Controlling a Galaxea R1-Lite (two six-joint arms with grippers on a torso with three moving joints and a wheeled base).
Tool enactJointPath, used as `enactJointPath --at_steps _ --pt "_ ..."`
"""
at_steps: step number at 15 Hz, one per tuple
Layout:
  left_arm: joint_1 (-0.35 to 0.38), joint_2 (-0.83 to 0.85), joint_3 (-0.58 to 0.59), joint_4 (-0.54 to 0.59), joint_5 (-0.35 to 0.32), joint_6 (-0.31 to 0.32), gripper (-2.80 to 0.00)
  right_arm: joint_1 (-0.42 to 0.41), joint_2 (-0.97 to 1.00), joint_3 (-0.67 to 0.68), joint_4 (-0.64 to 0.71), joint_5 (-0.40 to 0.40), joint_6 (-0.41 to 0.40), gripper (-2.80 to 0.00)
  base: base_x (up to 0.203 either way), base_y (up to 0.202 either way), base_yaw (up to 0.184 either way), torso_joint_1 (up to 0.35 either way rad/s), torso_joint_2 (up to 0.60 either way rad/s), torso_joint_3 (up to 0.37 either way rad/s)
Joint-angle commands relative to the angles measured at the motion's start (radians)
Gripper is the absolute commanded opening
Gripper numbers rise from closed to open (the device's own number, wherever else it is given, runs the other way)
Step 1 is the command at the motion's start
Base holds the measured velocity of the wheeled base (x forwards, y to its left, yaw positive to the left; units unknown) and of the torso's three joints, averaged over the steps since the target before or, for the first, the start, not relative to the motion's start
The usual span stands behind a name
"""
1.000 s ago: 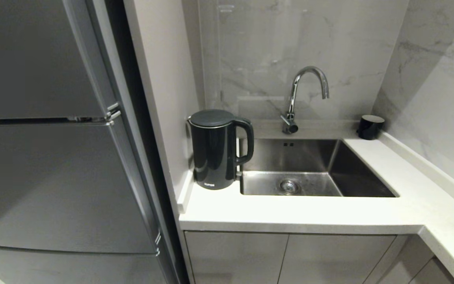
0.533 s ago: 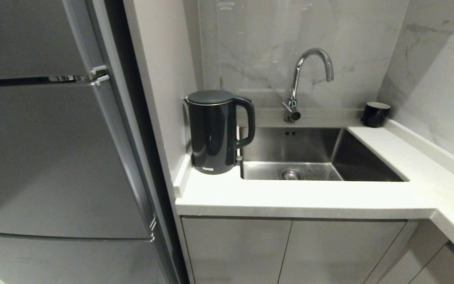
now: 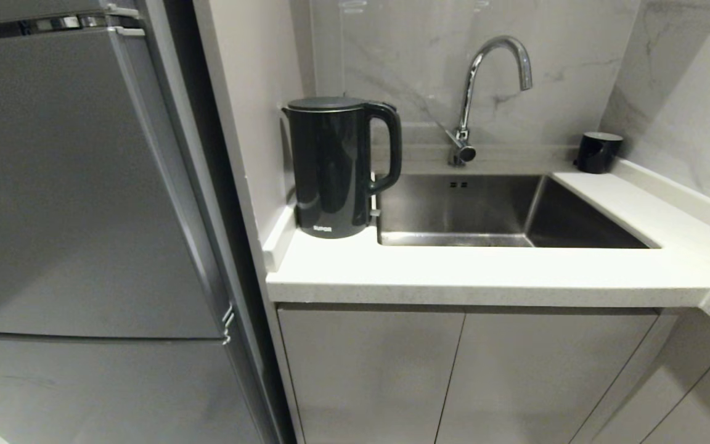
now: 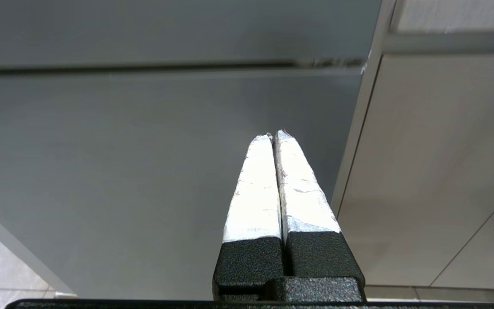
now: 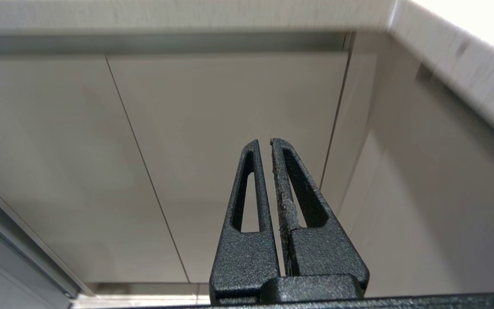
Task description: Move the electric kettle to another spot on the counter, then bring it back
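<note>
The electric kettle [image 3: 330,166], tall and glossy black with a loop handle, stands on the white counter [image 3: 453,271] in the left corner, beside the sink. Neither arm shows in the head view. My left gripper [image 4: 274,136] hangs low with its white-wrapped fingers pressed together, shut and empty, facing the fridge front and a cabinet door. My right gripper [image 5: 264,142] is shut too, with only a hairline slit between its black fingers, and points at the grey cabinet doors under the counter edge [image 5: 444,47].
A steel sink [image 3: 503,209] with a curved tap [image 3: 484,92] lies right of the kettle. A small black cup [image 3: 598,152] sits at the back right corner. A tall grey fridge [image 3: 84,216] fills the left. Cabinet fronts [image 3: 453,376] lie below the worktop.
The whole head view has shifted: the counter, kettle and sink sit higher in the picture and are seen from a lower, flatter angle. The camera has sunk; the kettle has not moved on the counter.
</note>
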State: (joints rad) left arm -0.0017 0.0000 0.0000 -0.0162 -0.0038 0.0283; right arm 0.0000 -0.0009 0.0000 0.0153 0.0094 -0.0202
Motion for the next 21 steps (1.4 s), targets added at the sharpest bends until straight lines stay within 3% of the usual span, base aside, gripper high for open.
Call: enactJointPath --at_steps 1,6,21 --pt "0.0 0.002 0.008 -0.001 0.001 0.001 -2.8 0.0 0.001 0.0 0.0 0.0 -0.001 -2.8 0.0 0.0 0.0 -0.046 0.45 0.404" --pt "0.0 0.002 0.008 -0.001 0.001 0.001 -2.8 0.0 0.001 0.0 0.0 0.001 -0.002 -2.8 0.0 0.0 0.0 -0.03 0.35 0.314" --pt "0.0 0.002 0.008 -0.001 0.001 -0.019 -2.8 0.0 0.001 0.0 0.0 0.001 -0.003 -2.8 0.0 0.0 0.0 -0.001 0.01 0.009"
